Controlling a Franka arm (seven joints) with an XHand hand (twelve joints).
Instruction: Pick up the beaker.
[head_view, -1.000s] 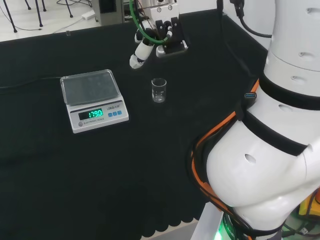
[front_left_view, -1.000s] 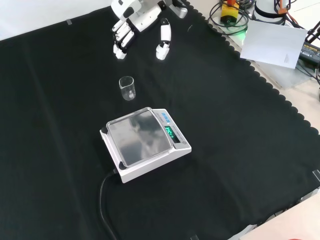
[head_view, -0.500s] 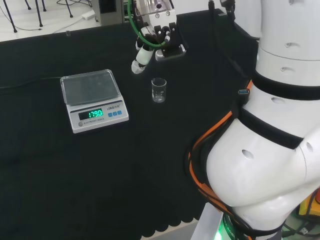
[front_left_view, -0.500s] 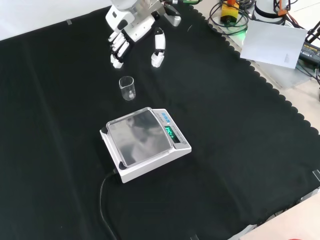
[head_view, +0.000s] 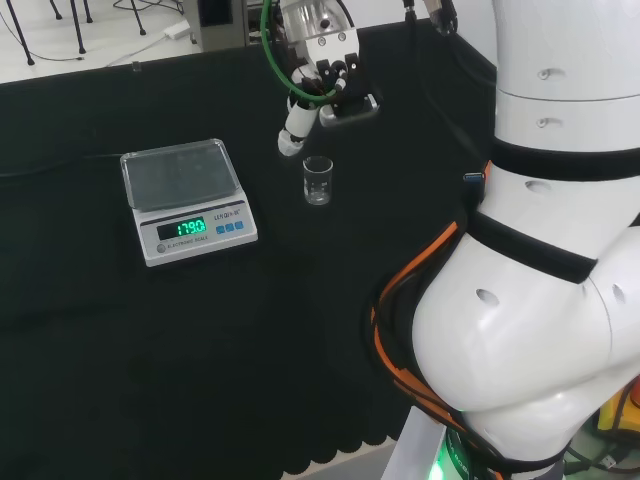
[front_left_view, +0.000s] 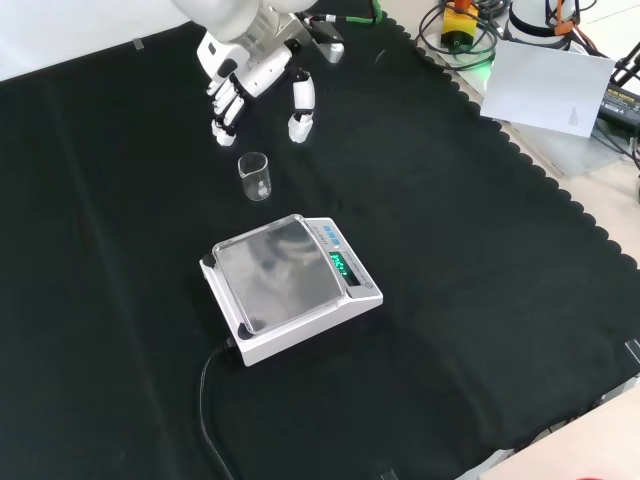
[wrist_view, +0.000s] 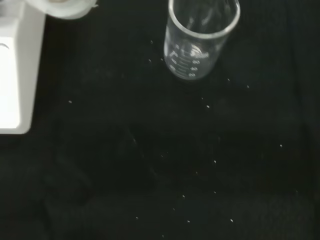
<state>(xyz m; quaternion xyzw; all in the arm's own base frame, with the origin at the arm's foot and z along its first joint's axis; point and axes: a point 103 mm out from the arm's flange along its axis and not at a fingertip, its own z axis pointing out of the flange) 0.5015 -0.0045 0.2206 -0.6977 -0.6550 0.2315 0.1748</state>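
Black cloth covers the counter (front_left_view: 480, 300), and the hand (front_left_view: 250, 75) hangs above it with its fingers (front_left_view: 222, 118) spread and fairly straight, the thumb (front_left_view: 299, 110) held apart from them, holding nothing. In the front view the hand comes in from the top and its fingertips point down toward the beaker (front_left_view: 254, 176), which stands just below them on the cloth, near but not touching. In the head view the hand (head_view: 318, 75) sits just beyond the beaker (head_view: 318, 181), with 1 white finger (head_view: 293, 128) reaching down at the beaker's upper left.

Upright and clear, the beaker appears empty (printed measuring marks show on its wall in the wrist view (wrist_view: 200, 37)). It rests directly on the cloth, with small pale specks scattered around it.

Beside it stands a white scale (front_left_view: 290, 290), its display lit green. In the front view the scale lies just below the beaker; in the head view the scale (head_view: 187, 200) is to the beaker's left, apart from it. A dark cable (front_left_view: 212, 410) runs from the scale across the cloth toward the bottom of the front view.
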